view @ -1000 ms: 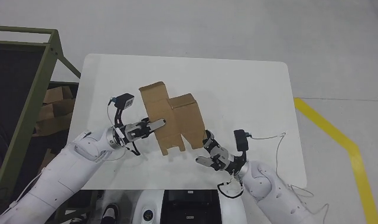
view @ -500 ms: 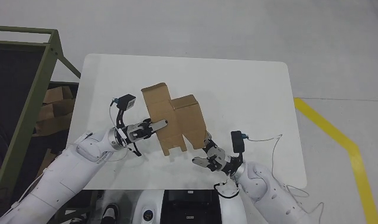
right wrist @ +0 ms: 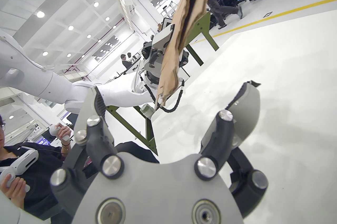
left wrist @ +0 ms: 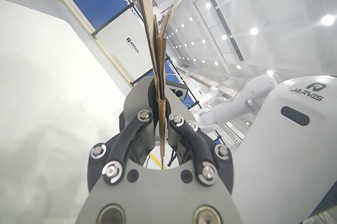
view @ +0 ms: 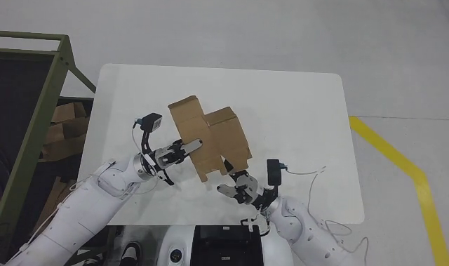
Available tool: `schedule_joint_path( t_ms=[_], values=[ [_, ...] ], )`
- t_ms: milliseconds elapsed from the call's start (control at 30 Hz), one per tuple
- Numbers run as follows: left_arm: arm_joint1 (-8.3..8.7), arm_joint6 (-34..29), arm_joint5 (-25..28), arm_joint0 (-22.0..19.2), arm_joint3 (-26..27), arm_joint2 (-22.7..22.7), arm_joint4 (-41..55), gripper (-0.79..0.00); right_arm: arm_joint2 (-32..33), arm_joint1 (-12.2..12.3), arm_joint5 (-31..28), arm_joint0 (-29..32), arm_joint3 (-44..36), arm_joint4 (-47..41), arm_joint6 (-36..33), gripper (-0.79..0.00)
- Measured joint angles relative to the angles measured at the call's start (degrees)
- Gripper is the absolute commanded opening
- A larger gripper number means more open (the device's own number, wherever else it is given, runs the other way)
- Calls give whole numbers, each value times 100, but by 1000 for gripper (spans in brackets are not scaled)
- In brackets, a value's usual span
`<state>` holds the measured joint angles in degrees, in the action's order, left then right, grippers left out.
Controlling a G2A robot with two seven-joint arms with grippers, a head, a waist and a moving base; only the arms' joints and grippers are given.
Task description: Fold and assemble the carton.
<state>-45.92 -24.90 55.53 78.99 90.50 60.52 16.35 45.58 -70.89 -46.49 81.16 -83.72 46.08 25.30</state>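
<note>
Left gripper [left wrist: 159, 104] pinches carton [view: 210, 137]; right gripper [right wrist: 170, 96] spread wide, seemingly apart from it

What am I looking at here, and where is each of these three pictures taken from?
This is a two-armed robot at a white table. One picture looks down from a camera above its arms; the other two come from cameras on its wrists, looking out past the jaws. The left arm's jaws are shut on the edge of a flattened brown carton, held up off the table. The right arm's jaws stand open close to the carton's near edge, holding nothing.
</note>
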Motion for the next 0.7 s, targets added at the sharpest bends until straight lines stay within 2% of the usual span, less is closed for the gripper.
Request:
schedule_joint_path(
  t_ms=[267,400,700],
  values=[
    [-68,43,18,29,-27,35,-76,-785,-182,-160,148,-80,225,337,689,-449],
    [-101,16,3,9,-43,40,-96,-785,-252,-221,70,-167,348,271,711,-459],
    [-166,-35,62,3,-85,63,-101,-785,-273,-318,9,-250,484,233,837,-548]
  ],
)
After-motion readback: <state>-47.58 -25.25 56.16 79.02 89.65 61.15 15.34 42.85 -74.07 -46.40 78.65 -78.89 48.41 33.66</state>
